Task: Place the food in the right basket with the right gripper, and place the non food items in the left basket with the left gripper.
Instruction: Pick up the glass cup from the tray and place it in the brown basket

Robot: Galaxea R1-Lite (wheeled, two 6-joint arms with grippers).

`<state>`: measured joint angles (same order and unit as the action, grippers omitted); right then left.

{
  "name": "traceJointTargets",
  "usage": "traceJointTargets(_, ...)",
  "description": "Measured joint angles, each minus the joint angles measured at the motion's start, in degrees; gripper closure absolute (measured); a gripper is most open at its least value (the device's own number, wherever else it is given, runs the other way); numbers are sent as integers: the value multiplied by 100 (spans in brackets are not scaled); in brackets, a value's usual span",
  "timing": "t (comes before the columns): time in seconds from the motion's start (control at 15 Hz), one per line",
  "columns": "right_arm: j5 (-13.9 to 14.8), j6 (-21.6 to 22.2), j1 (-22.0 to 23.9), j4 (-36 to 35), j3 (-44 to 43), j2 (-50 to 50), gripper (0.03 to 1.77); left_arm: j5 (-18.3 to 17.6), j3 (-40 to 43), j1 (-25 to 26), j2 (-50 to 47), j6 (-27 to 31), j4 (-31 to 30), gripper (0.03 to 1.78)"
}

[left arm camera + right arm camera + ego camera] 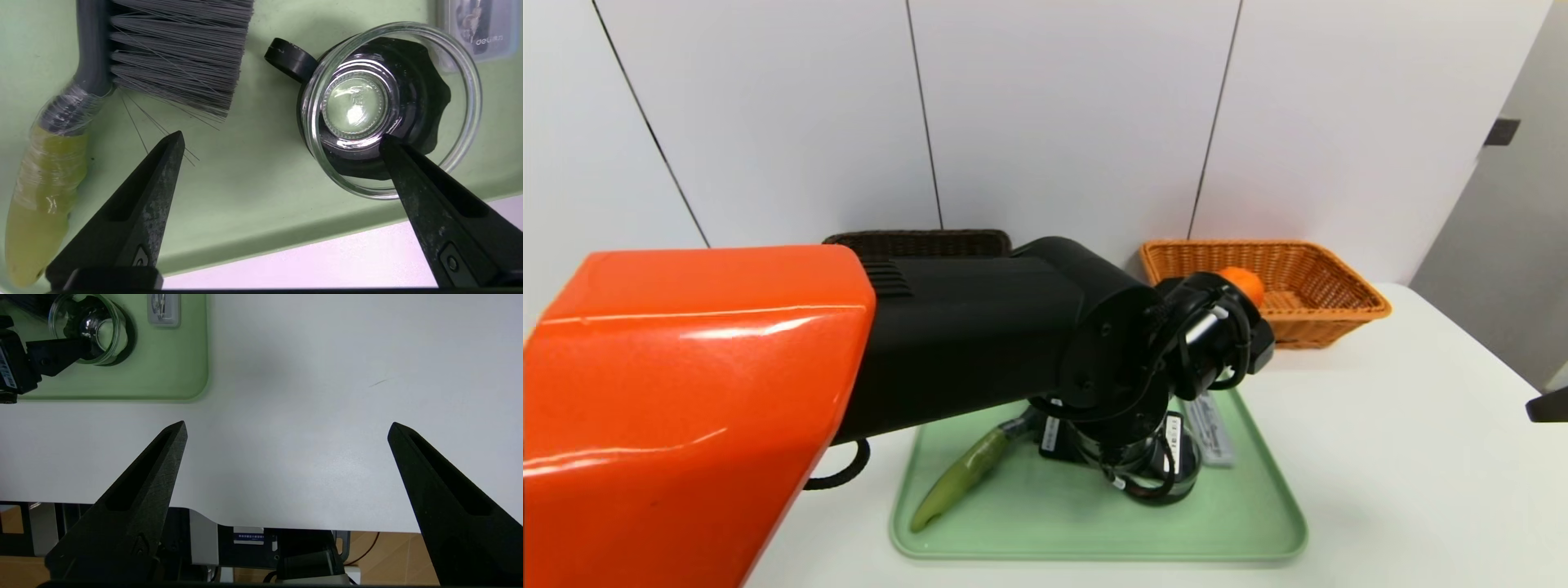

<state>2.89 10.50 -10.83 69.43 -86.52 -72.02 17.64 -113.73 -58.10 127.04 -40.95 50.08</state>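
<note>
A: Where the head camera looks down, the left arm (849,359) fills the near left, orange shell then black forearm, reaching over the green tray (1241,523). Its wrist hides the middle of the tray.

B: What shows around it?

A: A brush (968,474) with a yellow-green handle lies on the tray's left part. A clear packet (1213,429) lies at the tray's right, partly under the wrist. Behind the tray, the dark basket (919,242) stands on the left and the orange basket (1298,286) on the right, with an orange fruit (1243,283) inside it. All sit on the white table (1405,457).

B: Left wrist view?

A: The left gripper (282,141) hangs over the tray with jaws spread wide, holding nothing. One fingertip (173,143) sits over bare tray just beside the brush bristles (179,53); the other overlaps the rim of a glass jar (466,81) that stands upright in a black sleeve with a loop. Whether that finger touches the glass, I cannot tell. The packet's corner shows beyond the jar.

B: Right wrist view?

A: The right gripper (286,428) hovers over bare table near its front edge, well apart from the tray, jaws wide and empty. Far off, the tray's corner (192,386), the jar (88,328) and the packet (163,310) show, with a left gripper finger at the jar.
</note>
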Motion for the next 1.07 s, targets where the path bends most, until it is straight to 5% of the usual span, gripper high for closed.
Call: traceJointTargets(1.07,0,-61,-6,-2,356,361,11,-108,-6,28,226,-163,-85,12)
